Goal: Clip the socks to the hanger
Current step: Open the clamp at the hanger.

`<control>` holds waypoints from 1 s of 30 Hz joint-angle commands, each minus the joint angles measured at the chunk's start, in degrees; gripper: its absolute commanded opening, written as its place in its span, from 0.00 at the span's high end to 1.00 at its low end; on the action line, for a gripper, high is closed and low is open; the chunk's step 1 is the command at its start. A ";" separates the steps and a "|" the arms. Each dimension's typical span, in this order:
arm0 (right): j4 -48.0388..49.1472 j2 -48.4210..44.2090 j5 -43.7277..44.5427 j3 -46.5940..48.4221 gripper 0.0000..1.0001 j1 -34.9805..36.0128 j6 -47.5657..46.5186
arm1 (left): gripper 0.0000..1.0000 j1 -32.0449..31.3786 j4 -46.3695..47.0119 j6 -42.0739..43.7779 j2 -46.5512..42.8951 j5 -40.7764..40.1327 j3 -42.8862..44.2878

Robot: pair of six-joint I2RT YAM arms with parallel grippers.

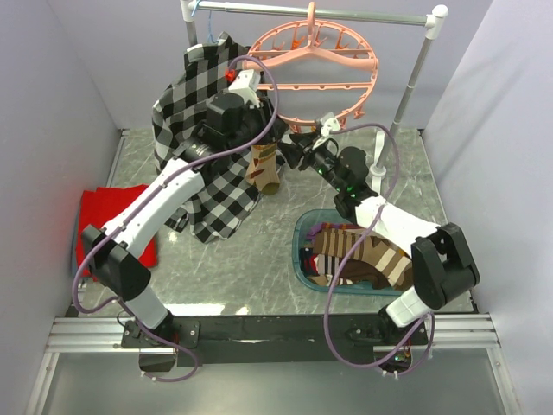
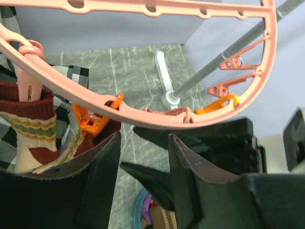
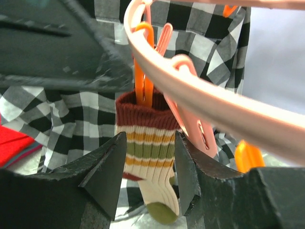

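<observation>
Right hand [image 3: 150,139] frames the sock [image 3: 147,160], which hides the clip's [image 3: 144,62] end.

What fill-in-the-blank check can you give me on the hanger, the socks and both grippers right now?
1. The striped sock clipped to the hanger hangs with its toe pointing ____.
2. The bin of loose socks sits by the ____ arm.
3. The left gripper and right gripper are both ____, holding nothing.
4. The plain cloth lying flat is ____.
Missing words: down; right; open; red.
</observation>
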 commanded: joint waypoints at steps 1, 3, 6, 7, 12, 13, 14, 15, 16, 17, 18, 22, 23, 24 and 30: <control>0.17 -4.81 -0.74 -2.34 0.48 0.35 -1.27 | 0.50 -0.43 4.35 -2.12 1.27 -3.41 0.47; -0.28 -5.60 -0.92 -2.96 0.48 0.35 -1.27 | 0.49 -0.61 5.24 -3.18 1.89 -3.50 0.12; -1.24 -7.45 -0.65 -4.45 0.48 0.35 -1.27 | 0.50 -0.96 5.59 -3.62 3.03 -4.11 0.73; -1.42 -8.58 -0.39 -4.98 0.48 0.35 -1.27 | 0.50 -0.96 5.59 -3.62 3.30 -4.20 0.73; -2.74 -11.93 0.14 -7.97 0.48 0.27 -1.88 | 0.53 -1.05 6.64 -4.32 4.61 -4.82 0.73; -3.18 -12.72 0.22 -8.49 0.48 0.35 -2.05 | 0.53 -1.05 6.82 -4.58 4.70 -4.90 0.73; -3.35 -13.07 0.31 -8.76 0.48 0.27 -2.14 | 0.53 -0.96 6.91 -4.67 4.88 -4.90 0.73; -3.53 -13.34 0.31 -8.93 0.47 0.27 -2.41 | 0.53 -1.05 7.26 -4.67 5.32 -4.99 0.82; -4.05 -13.86 0.31 -9.11 0.47 0.18 -2.67 | 0.53 -0.96 7.35 -4.85 5.49 -5.43 0.82; -4.23 -14.04 0.40 -9.20 0.47 0.09 -2.85 | 0.54 -1.05 7.44 -4.94 5.58 -5.60 0.91; -4.32 -14.31 0.40 -9.29 0.47 0.00 -2.93 | 0.54 -1.05 7.96 -4.94 5.76 -5.69 1.08; -4.32 -14.48 -0.12 -9.38 0.47 -0.96 -2.50 | 0.56 -1.05 8.67 -4.76 6.20 -4.91 1.78; -4.32 -14.48 -0.47 -9.29 0.47 -1.05 -2.50 | 0.57 -1.05 8.93 -4.76 6.11 -4.99 1.70; -4.41 -14.40 -0.65 -9.11 0.47 -1.05 -2.50 | 0.58 -1.05 9.45 -4.76 6.02 -5.08 1.52; -3.27 -12.03 -3.11 -6.83 0.46 -3.07 -1.62 | 0.68 -1.05 10.16 -4.06 5.85 -4.38 1.78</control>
